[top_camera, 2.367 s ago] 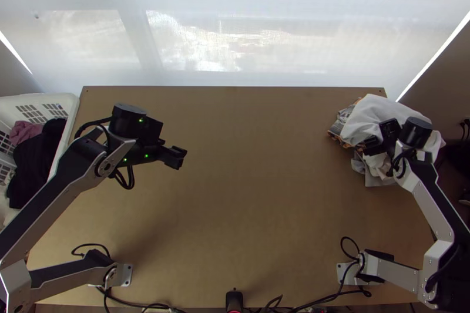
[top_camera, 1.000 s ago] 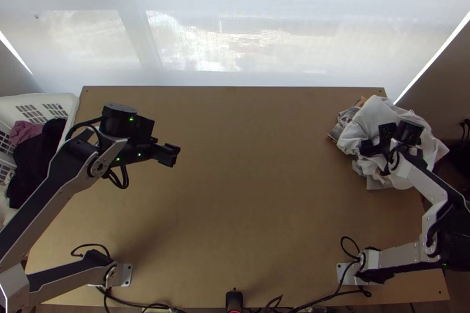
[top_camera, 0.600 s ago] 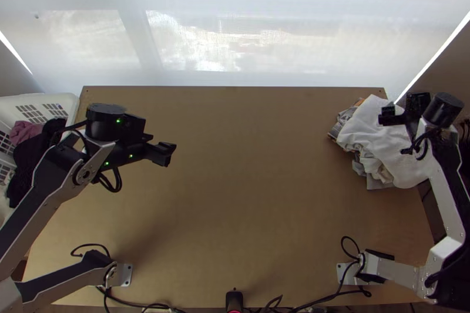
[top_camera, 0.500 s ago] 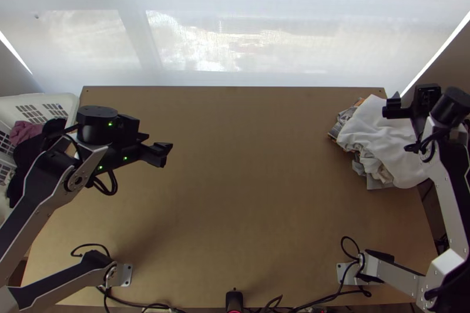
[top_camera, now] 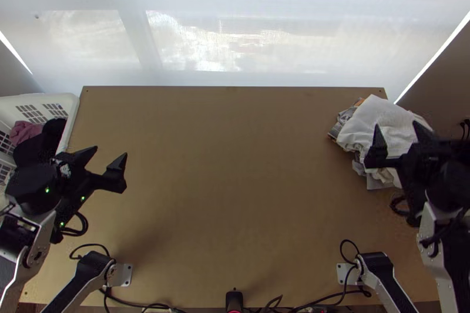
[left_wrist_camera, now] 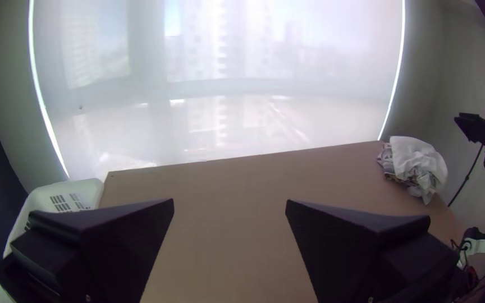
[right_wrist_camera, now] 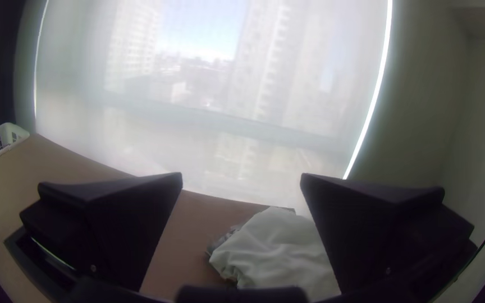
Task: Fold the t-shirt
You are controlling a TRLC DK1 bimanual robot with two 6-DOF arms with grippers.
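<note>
Left claw (top_camera: 110, 152) and right claw (top_camera: 396, 125) stood agape; a high, quick path seemed best, lest either drag the white cloth (top_camera: 358, 130) heaped on the tabletop (top_camera: 235, 195).

On the wooden table (top_camera: 235, 195), white cloth (top_camera: 376, 122) lies bunched over seemingly patterned cloth (top_camera: 343, 120), far right.

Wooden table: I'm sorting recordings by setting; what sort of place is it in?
Probably an upper room for folding laundry: tall buildings show through the blind, a basket holds fabric, and a cloth pile lies on the table.
</note>
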